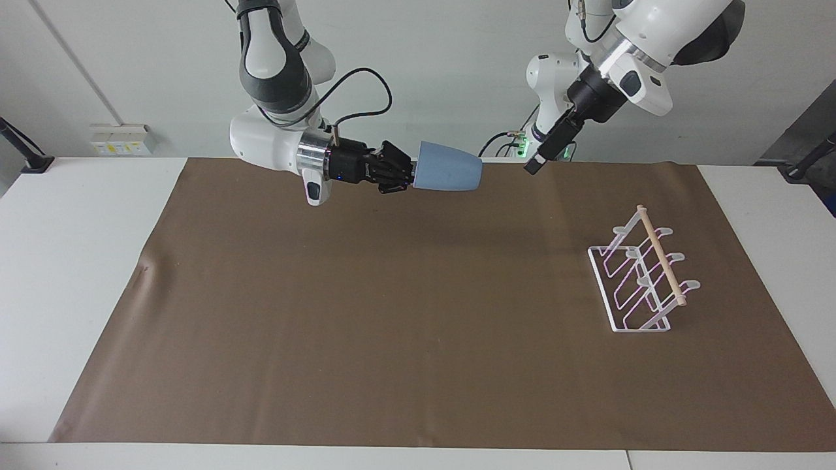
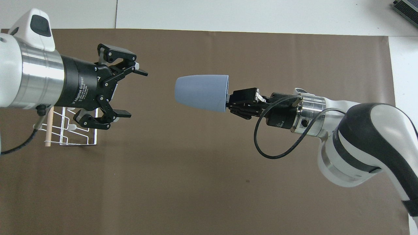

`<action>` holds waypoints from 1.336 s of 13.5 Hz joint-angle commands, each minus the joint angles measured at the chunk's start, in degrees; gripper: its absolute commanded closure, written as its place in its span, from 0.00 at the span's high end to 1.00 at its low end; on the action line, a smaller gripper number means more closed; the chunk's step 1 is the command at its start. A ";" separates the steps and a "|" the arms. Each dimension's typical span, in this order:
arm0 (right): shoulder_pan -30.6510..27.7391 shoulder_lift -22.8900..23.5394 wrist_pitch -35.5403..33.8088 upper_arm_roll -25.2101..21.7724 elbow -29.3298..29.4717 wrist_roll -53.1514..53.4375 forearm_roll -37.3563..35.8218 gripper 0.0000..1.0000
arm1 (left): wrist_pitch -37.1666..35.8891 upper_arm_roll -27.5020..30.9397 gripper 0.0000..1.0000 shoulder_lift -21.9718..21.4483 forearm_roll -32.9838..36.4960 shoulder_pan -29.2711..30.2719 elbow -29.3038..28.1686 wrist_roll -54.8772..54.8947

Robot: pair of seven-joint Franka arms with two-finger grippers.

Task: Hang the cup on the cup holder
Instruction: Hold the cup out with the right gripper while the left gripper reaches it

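Observation:
My right gripper (image 1: 409,176) is shut on the rim of the light-blue cup (image 1: 449,175) and holds it on its side in the air over the middle of the mat. In the overhead view the cup (image 2: 200,93) points its narrow base away from the right gripper (image 2: 228,103). My left gripper (image 2: 137,94) is open, level with the cup, its jaws slanting steeply down beside the cup's base with a gap between. In the facing view the left gripper (image 1: 534,163) shows edge-on. The white wire cup holder (image 1: 643,281) stands at the left arm's end; the left gripper partly covers the holder (image 2: 94,130) from above.
A brown mat (image 1: 392,313) covers most of the white table (image 1: 78,261). A black cable (image 2: 271,150) loops over the right wrist. A grey device (image 2: 405,8) sits at the table corner at the right arm's end, farthest from the robots.

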 commanded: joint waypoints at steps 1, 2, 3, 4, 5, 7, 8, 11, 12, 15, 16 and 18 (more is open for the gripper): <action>-0.18 -1.40 0.69 0.18 -1.55 -2.27 1.46 0.00 | 2.36 -0.70 1.00 0.65 -0.94 -1.93 0.59 -12.98; -0.18 -1.31 0.69 0.09 -1.47 -2.27 1.46 0.00 | 3.50 -0.70 1.00 0.74 -1.90 -2.73 0.50 -16.42; -0.18 -1.31 0.69 0.09 -1.46 -2.27 1.46 0.00 | 4.38 -0.70 1.00 1.43 -3.21 -2.82 0.59 -19.06; -0.18 -1.31 0.69 0.09 -1.46 -2.27 1.46 0.00 | 5.61 -0.79 1.00 2.31 -3.83 -2.82 0.68 -21.26; -0.18 -1.31 0.69 0.09 -1.46 -2.27 1.46 0.00 | 7.10 -0.79 1.00 3.28 -3.84 -3.26 0.77 -23.63; -0.09 -1.31 0.86 0.18 -1.46 -2.18 1.46 0.00 | 11.66 -0.79 1.00 4.86 -3.58 -5.27 1.03 -26.29; -0.09 -1.31 1.47 0.18 -1.46 -2.18 1.46 0.00 | 12.99 -0.79 1.00 5.39 -3.75 -5.72 1.03 -26.90; 0.00 -1.23 1.74 0.18 -1.29 -2.27 1.46 0.00 | 13.71 -0.79 1.00 6.62 -3.84 -6.42 1.12 -30.24; 0.00 -1.23 1.83 0.18 -1.29 -2.27 1.46 0.00 | 14.40 -0.79 1.00 6.54 -3.75 -7.47 1.03 -31.03; 0.00 -1.23 1.91 0.18 -1.29 -2.27 1.46 0.00 | 14.76 -0.79 1.00 6.36 -3.66 -8.80 0.50 -31.57; 0.00 -1.23 1.92 0.18 -1.29 -2.27 1.46 0.00 | 14.85 -0.70 1.00 6.45 -3.75 -8.89 0.59 -32.61; 0.00 -1.23 1.83 0.18 -1.29 -2.27 1.46 0.00 | 15.03 -0.79 1.00 6.36 -3.40 -8.97 0.42 -33.06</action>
